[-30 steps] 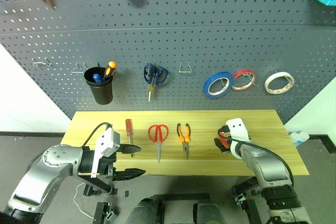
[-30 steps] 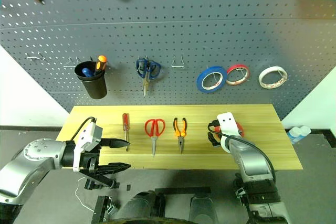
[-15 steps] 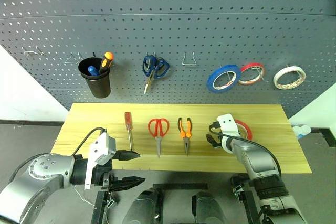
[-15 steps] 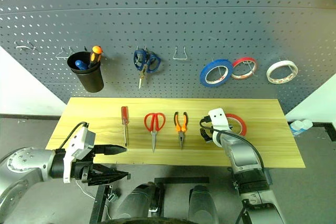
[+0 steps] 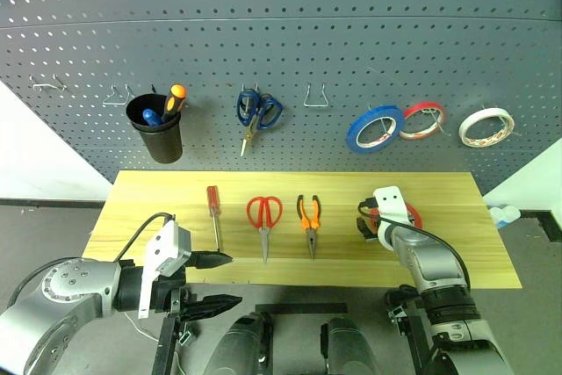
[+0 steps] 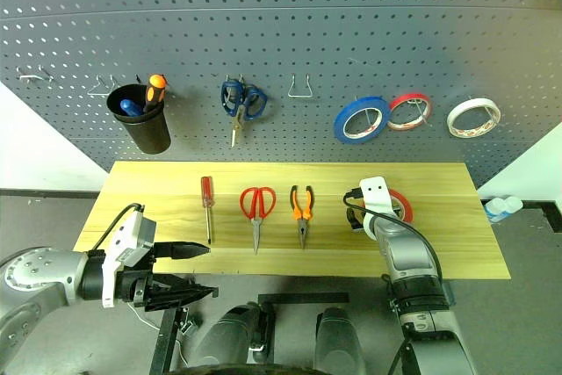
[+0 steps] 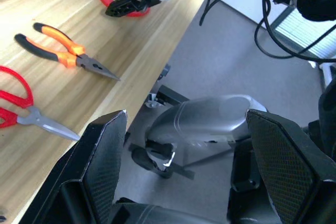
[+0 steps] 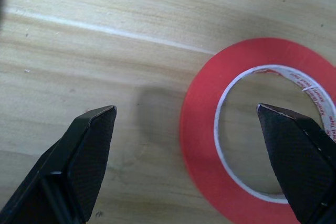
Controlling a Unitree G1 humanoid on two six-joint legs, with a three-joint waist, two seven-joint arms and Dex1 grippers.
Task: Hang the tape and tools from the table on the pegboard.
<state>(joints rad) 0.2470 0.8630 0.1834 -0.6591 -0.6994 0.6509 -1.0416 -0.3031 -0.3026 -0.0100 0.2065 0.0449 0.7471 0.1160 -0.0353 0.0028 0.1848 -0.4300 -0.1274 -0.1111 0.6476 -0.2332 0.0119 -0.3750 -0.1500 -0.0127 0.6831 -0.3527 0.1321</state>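
Just ahead of right end effector [image 8: 189, 166]: tape [image 8: 205, 129]

Counting the things on the table [image 5: 176, 195] and the pegboard [image 5: 351, 32]

On the table: one red tape roll [image 5: 410, 216], one red scissors [image 5: 264, 215], one pliers [image 5: 307, 219], one red screwdriver [image 5: 213, 206]. On the pegboard: three tape rolls, blue [image 5: 373, 128], red [image 5: 422, 119], white [image 5: 488, 126]; one blue scissors [image 5: 256, 114]; one black cup [image 5: 159, 135].
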